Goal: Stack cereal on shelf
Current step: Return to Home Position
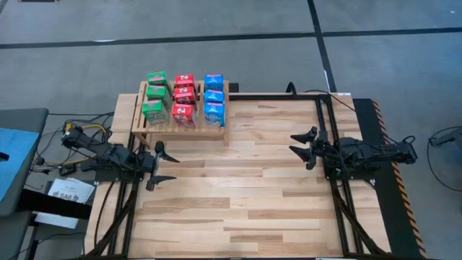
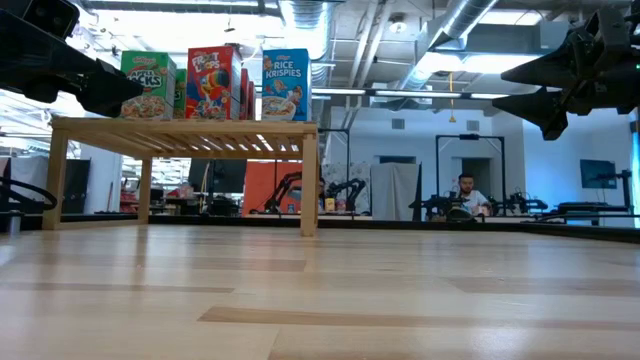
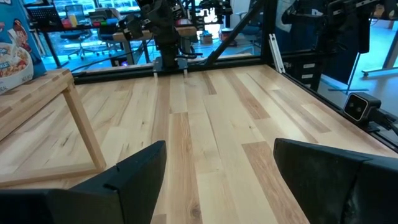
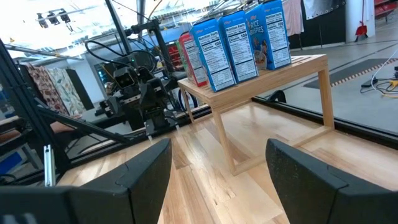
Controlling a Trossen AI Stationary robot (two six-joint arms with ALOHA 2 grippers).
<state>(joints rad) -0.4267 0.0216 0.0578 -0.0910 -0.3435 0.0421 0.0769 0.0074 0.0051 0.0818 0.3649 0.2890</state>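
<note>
Checking cereal (image 1: 184, 96): I count nine boxes in green, red and blue rows on the shelf (image 1: 166, 130).
Left gripper (image 1: 177, 168): jaws apart, empty, over the table (image 1: 245, 195)'s left side.
Right gripper (image 1: 291, 144): jaws apart, empty, right side.

9 cereal boxes (image 1: 183, 96) upright on wood shelf (image 1: 188, 131) — green, red, blue cols.

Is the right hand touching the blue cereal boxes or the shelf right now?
Apart. The high view shows bare tabletop between the open right hand and the shelf holding the blue cereal boxes.
</note>
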